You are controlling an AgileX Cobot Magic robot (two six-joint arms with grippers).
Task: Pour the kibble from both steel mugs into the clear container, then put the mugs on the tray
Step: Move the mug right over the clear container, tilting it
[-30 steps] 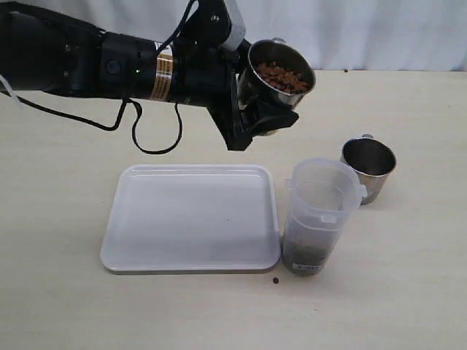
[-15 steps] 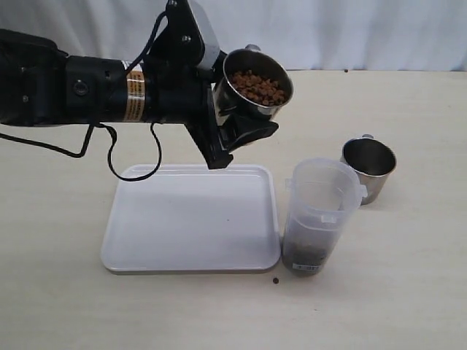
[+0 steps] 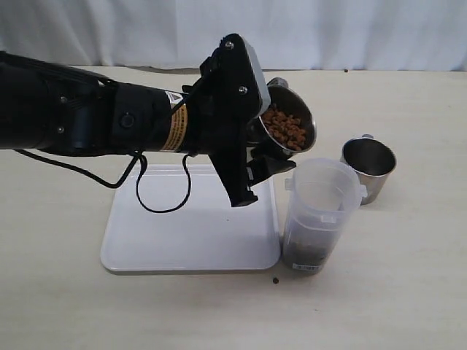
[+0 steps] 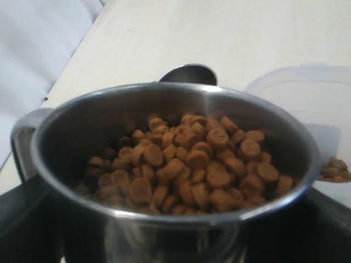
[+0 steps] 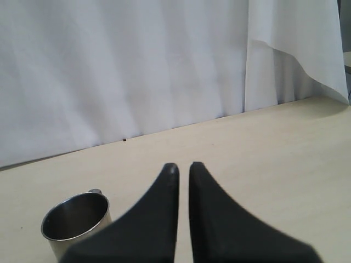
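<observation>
kibble: heaped in the mug, reddish-brown pellets almost up to the rim; there's also a dark layer of it at the bottom of the container
mug: up in the air and tilted, mouth leaning toward the container, just above and beside its rim, roughly over the tray's right edge; can't spot any pellets dropping
left gripper: clamped round the mug's body, jaws spread wide with the mug sitting right between them
container: upright on the table, lid off, just beside the tray's right edge
other mug: upright on the table, right of the container and a bit farther back, close to it but can't tell if they touch; looks empty inside
tray: flat on the table, nothing on it, the left arm reaching across above it
stray pellet: one lone bit on the table near the tray's front right corner
right gripper: jaws pinched nearly together, just a thin slit, nothing in them; other mug sits off to one side, well apart from it
</observation>
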